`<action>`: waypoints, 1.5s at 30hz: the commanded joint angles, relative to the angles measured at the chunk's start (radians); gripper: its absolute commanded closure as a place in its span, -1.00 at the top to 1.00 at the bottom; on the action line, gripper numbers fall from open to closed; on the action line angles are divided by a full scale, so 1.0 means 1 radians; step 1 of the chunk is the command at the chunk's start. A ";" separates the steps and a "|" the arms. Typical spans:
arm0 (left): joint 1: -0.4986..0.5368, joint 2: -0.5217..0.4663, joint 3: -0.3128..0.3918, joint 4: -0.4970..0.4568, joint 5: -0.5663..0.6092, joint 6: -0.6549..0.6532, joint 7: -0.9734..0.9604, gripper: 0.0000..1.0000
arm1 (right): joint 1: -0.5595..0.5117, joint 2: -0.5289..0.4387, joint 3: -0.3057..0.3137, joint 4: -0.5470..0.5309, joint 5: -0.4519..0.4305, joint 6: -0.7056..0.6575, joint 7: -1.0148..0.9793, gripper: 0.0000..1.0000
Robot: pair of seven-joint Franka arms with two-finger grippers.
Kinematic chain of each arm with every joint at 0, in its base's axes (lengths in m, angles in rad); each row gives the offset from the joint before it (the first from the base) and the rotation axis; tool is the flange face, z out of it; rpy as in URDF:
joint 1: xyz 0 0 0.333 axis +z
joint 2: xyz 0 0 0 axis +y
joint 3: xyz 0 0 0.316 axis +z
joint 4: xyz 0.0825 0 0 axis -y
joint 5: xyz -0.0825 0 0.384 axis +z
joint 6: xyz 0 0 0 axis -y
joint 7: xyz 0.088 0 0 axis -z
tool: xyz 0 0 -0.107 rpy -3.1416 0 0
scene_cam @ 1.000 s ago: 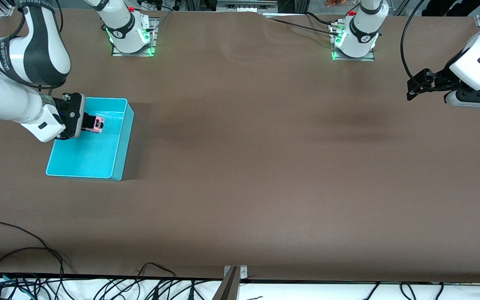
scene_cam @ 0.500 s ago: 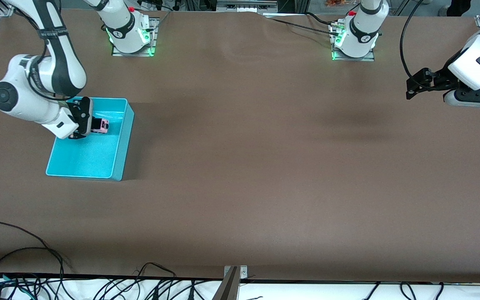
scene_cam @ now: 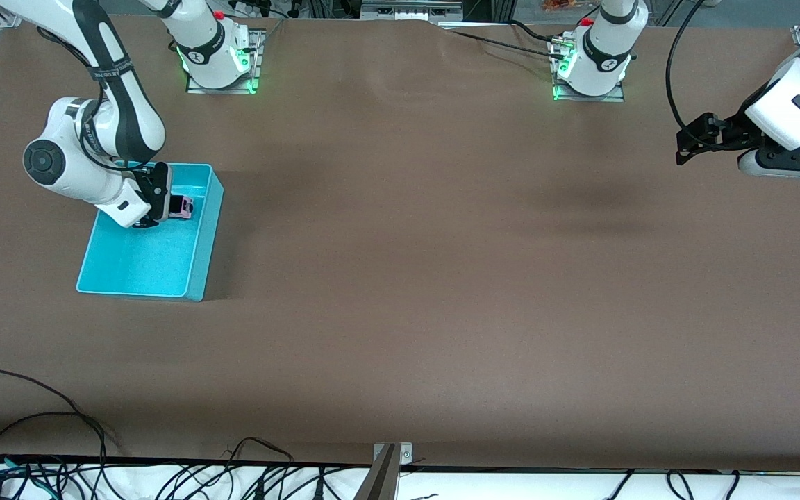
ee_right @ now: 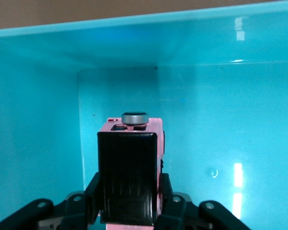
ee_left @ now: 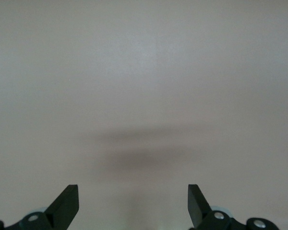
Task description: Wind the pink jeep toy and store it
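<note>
The pink jeep toy [scene_cam: 182, 207] [ee_right: 129, 165], light pink with a black roof, sits clamped between the fingers of my right gripper [scene_cam: 176, 207] [ee_right: 128, 191]. That gripper is shut on the toy's sides and holds it inside the turquoise bin [scene_cam: 200, 239] [ee_right: 230, 72], low over the bin's floor near the wall toward the robots' bases. My left gripper [scene_cam: 685, 142] [ee_left: 133, 203] waits open over bare table at the left arm's end, with nothing between its fingers.
The turquoise bin stands on the brown table at the right arm's end. Both arm bases [scene_cam: 219, 62] [scene_cam: 591, 66] stand along the edge farthest from the front camera. Cables [scene_cam: 60, 430] hang over the nearest table edge.
My right arm has lowered and carried the pink jeep toy deeper into the bin, a little toward the left arm's end. The left arm has barely moved.
</note>
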 commanded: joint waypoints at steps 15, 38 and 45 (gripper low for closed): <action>0.000 0.016 0.000 0.019 -0.020 -0.004 -0.007 1.00 | 0.001 -0.036 0.001 0.075 0.070 -0.065 -0.027 1.00; 0.000 0.014 -0.001 0.020 -0.020 -0.004 -0.007 1.00 | 0.014 -0.060 0.007 0.635 0.064 -0.579 0.910 1.00; 0.000 0.016 0.000 0.031 -0.014 -0.004 -0.007 1.00 | 0.012 -0.063 0.001 0.756 0.055 -0.668 1.204 1.00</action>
